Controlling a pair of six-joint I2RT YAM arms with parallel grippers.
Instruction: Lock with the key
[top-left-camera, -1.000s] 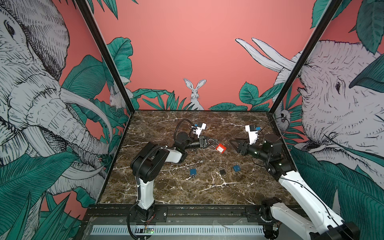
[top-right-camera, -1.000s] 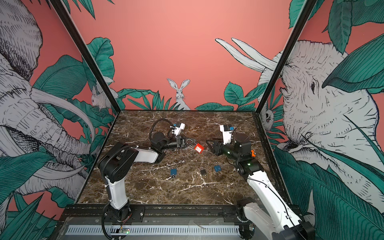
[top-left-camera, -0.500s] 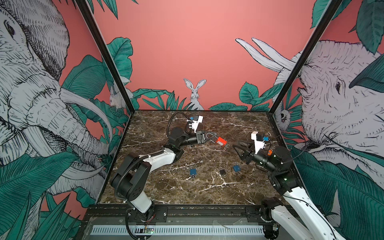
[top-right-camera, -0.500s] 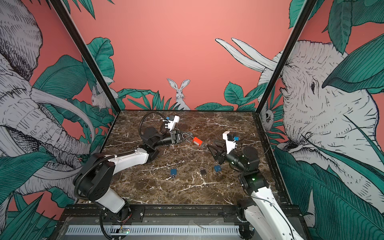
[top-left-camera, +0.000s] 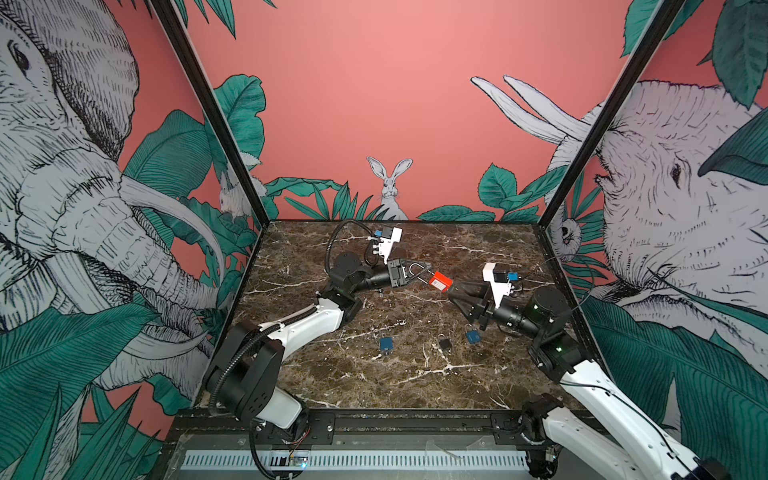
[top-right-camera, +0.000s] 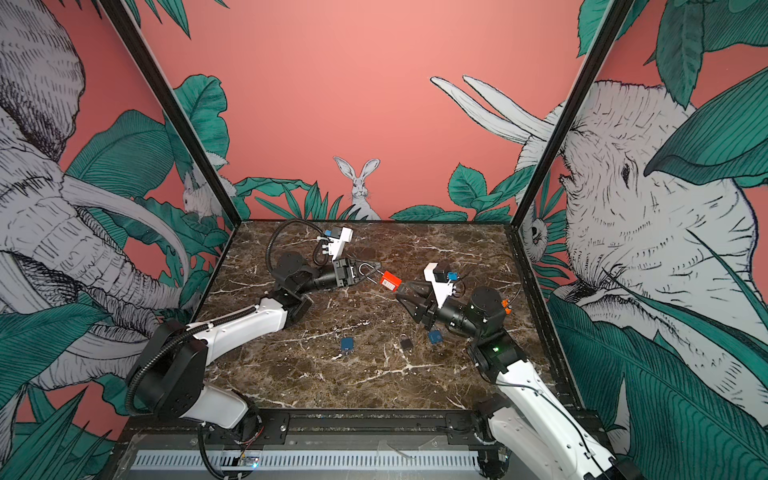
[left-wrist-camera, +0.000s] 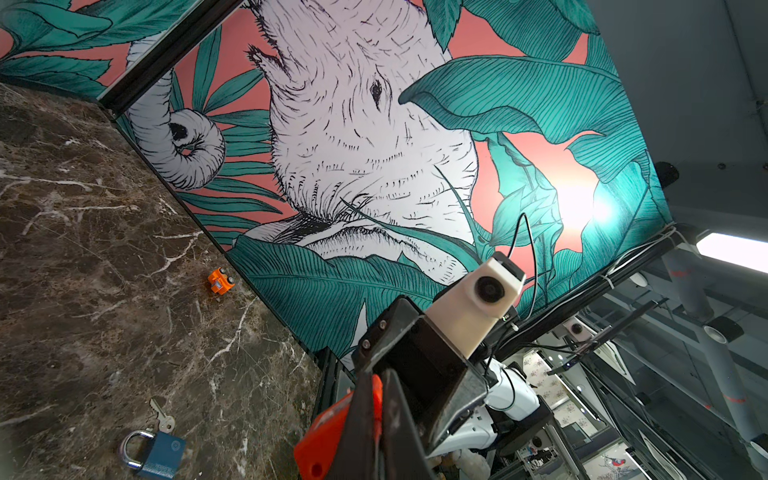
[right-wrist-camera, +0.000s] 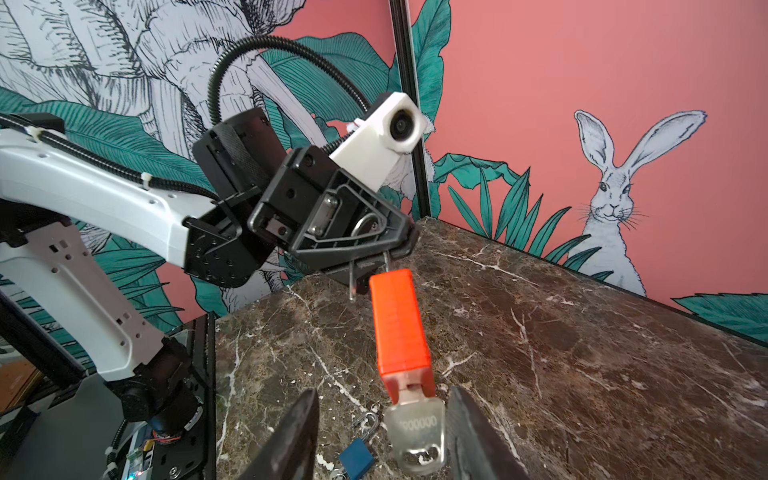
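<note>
Jaws, left gripper (top-left-camera: 424, 268): clamped on red padlock (right-wrist-camera: 397, 324)
Jaws, right gripper (right-wrist-camera: 382, 399): apart, flanking key (right-wrist-camera: 417, 436), seemingly not touching
Key: seated in red padlock base

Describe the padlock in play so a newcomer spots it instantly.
Look above the middle of the marble table. The red padlock hangs by its shackle from the left gripper, with a key in its base; the other padlocks lie on the table, blue or black.

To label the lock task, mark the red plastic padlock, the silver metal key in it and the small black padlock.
red plastic padlock (right-wrist-camera: 397, 324), right wrist view, body middle.
silver metal key (right-wrist-camera: 417, 432), right wrist view, flat head.
small black padlock (top-left-camera: 445, 345), a top view, its body.
</note>
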